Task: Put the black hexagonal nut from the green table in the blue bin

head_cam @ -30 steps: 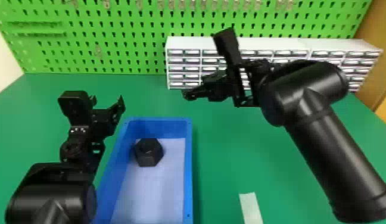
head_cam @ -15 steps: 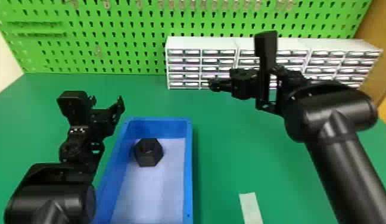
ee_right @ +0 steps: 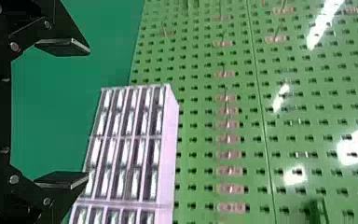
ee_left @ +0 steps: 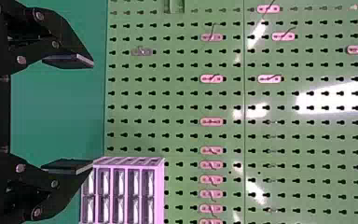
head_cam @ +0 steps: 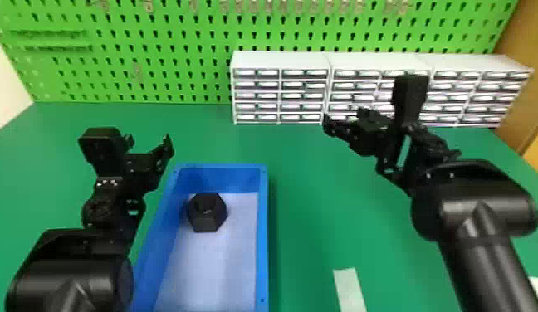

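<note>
Begin at the left. Locate the left end effector (ee_left: 93,113) just left of the blue bin (head_cam: 262,232), near its far corner. Read as open: fingers spread apart, nothing held between.

Proceed to the bin itself, on the green tabletop (head_cam: 314,186). Inspect the interior: blue walls, pale floor, and the black hexagonal nut (head_cam: 207,212) resting on that floor. Find the nut toward the far end of the bin, closer to the left wall than to the right. Contact with the left wall: cannot tell. Treat placement as complete, judging by the nut fully inside the walls and free of both end effectors. Count no further transfer as required by the task.

Continue rightward. Identify the white drawer cabinets (head_cam: 280,95) beyond the bin and to its right, at the foot of the green pegboard (head_cam: 172,25). Drawer contents: cannot tell. Note also the pale strip (head_cam: 349,290) flat on the tabletop, right of the bin and apart from it.

Finish with the right end effector (ee_right: 88,114), raised well to the right of the bin, in front of the cabinets. Read as open and unloaded. Remaining work, by judgement: park the arms clear of the bin, avoiding contact with its rim or the cabinets.
</note>
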`<control>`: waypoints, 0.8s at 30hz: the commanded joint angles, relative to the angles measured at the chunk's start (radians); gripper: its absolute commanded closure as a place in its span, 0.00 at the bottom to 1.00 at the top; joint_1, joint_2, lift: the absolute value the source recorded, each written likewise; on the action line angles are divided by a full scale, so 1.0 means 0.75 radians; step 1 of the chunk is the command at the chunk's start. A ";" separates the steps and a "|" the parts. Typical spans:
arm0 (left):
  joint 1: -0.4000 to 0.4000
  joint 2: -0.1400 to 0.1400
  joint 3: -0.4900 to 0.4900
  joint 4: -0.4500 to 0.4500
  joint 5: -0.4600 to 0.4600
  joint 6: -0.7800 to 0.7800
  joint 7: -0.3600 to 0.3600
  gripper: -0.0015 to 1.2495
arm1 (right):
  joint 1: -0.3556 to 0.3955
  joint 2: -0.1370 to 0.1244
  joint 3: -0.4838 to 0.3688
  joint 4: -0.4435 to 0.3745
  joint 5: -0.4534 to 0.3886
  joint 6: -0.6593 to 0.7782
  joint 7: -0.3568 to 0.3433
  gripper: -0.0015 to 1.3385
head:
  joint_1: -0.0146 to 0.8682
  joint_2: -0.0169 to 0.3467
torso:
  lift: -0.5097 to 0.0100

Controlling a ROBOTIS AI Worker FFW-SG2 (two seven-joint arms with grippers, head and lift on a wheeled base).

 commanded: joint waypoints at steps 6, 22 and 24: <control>0.004 0.000 -0.002 -0.002 0.004 0.000 0.000 0.39 | 0.115 0.034 -0.045 0.000 0.019 -0.184 -0.139 0.25 | 0.79 0.19 | 0.80; 0.010 0.000 -0.008 0.000 0.008 -0.008 0.000 0.39 | 0.229 0.079 -0.079 0.067 0.098 -0.496 -0.301 0.25 | 0.79 0.19 | 0.80; 0.012 0.000 -0.008 0.000 0.006 -0.012 0.000 0.39 | 0.235 0.081 -0.084 0.076 0.094 -0.509 -0.303 0.25 | 0.79 0.19 | 0.80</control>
